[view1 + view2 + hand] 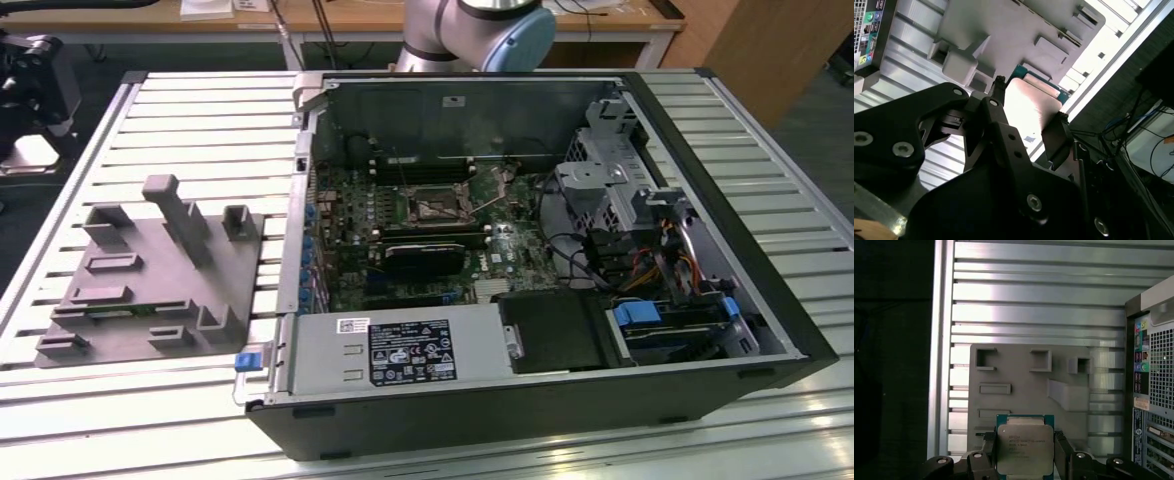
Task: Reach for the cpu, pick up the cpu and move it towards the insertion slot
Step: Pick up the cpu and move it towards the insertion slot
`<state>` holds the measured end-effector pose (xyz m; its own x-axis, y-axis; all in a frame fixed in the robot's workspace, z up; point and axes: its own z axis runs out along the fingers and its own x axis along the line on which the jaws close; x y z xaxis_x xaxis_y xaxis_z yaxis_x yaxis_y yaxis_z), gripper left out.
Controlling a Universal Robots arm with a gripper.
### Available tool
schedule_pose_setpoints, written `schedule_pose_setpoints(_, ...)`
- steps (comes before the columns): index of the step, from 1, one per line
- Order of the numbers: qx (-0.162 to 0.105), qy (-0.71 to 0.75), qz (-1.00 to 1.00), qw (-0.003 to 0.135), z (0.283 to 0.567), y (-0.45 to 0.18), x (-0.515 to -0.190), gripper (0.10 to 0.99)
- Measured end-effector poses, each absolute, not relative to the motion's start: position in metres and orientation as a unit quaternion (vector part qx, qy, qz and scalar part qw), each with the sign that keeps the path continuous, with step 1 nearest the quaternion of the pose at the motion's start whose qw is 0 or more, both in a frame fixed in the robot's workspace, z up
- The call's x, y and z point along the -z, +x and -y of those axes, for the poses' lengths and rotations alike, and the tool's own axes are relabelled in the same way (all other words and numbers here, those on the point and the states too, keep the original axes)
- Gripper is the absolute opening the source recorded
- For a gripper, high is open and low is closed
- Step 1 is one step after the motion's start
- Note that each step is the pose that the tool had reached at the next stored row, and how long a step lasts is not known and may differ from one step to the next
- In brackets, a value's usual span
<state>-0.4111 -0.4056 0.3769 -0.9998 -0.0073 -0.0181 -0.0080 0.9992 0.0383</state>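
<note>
Slatted aluminium table (200, 110) carries an open black case (747, 300), laid on its side with the board facing up. To the exterior view's left of the case sits the grey fixture (134, 290), its posts and pockets rising from a flat base. Past the case's far wall stands the arm (481, 30), one pale joint in sight.

Inside the case, near the middle of the board, is the slot (434, 208): a shiny square frame with a dark centre and a thin lever at its side. Just beside it, toward the case's near wall, lies a long black finned module (424, 258). A grey power supply (400, 350) runs along that near wall. Cables (641, 265) and metal drive cages crowd the case's end on the exterior view's right.

The gripper (1024, 440) is narrowed onto the cpu (1025, 447), with a dark finger (989, 447) pressed against each of two opposite edges. In both wrist views the cpu hangs outside the case, above the fixture, which lies well below it; the case's port-studded rear panel is off to one side.

The chip is slightly oblong, its long axis running up and down the first wrist view. Its flat silvery lid faces the first wrist camera, and its sides run parallel to the fixture's edges and the table's slats. A green strip of its board shows past the lid on the edge farthest from the gripper's body.
</note>
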Motion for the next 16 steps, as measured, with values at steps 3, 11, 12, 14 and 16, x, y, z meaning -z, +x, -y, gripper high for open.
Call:
schedule_pose_setpoints(3,-0.019,-0.004,-1.0,0.009,0.406,-0.406,-0.377,0.541)
schedule_pose_setpoints(11,-0.019,-0.004,-1.0,0.009,0.406,-0.391,-0.377,0.541)
schedule_pose_setpoints(12,-0.019,-0.004,-1.0,0.009,0.406,-0.389,-0.377,0.541)
schedule_pose_setpoints(14,-0.019,-0.004,-1.0,0.009,0.406,-0.386,-0.377,0.541)
schedule_pose_setpoints(16,-0.019,-0.004,-1.0,0.009,0.406,-0.382,-0.377,0.541)
